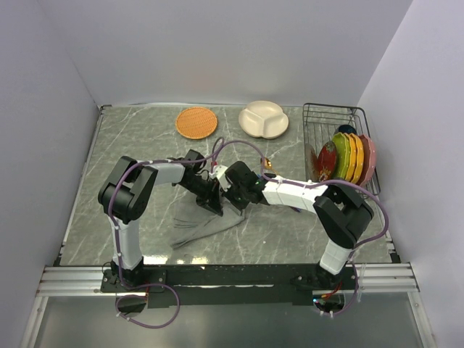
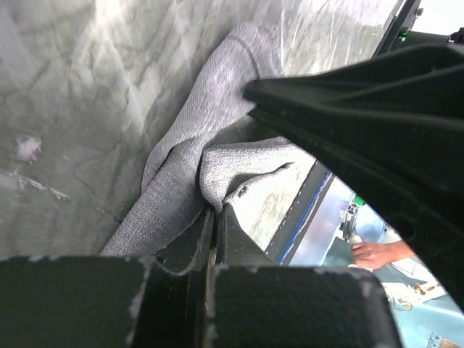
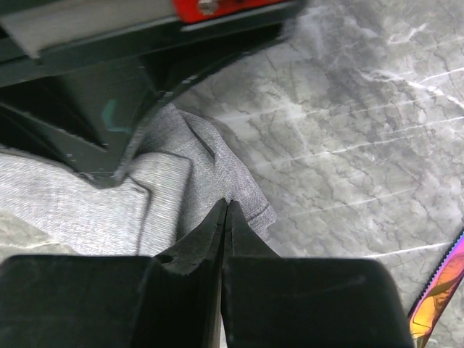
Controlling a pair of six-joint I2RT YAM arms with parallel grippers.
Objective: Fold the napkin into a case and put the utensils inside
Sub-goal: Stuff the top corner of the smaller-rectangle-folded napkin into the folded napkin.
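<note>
While both my arms reach in over the middle of the table [image 1: 130, 145], the napkin [image 1: 206, 223] lies bunched and creased beneath them, its loose end trailing toward the near left. My left gripper [image 2: 215, 217] has its fingers pressed tight together on a raised fold of the grey cloth, which humps up just beyond the tips. My right gripper [image 3: 225, 214] sits just beside it on the right, fingers closed flat against each other and nipping the napkin's rumpled edge. The knife [image 3: 437, 291], purple and gold, lies on bare marble to the right of that hand, apart from the cloth. What looks like the gold spoon [image 1: 267, 164] peeks out just beyond my right forearm. Far off sit an orange mat [image 1: 196, 122] and a white dish [image 1: 264, 119]; coloured plates [image 1: 348, 156] stand in a wire rack [image 1: 330, 116] at the far right
</note>
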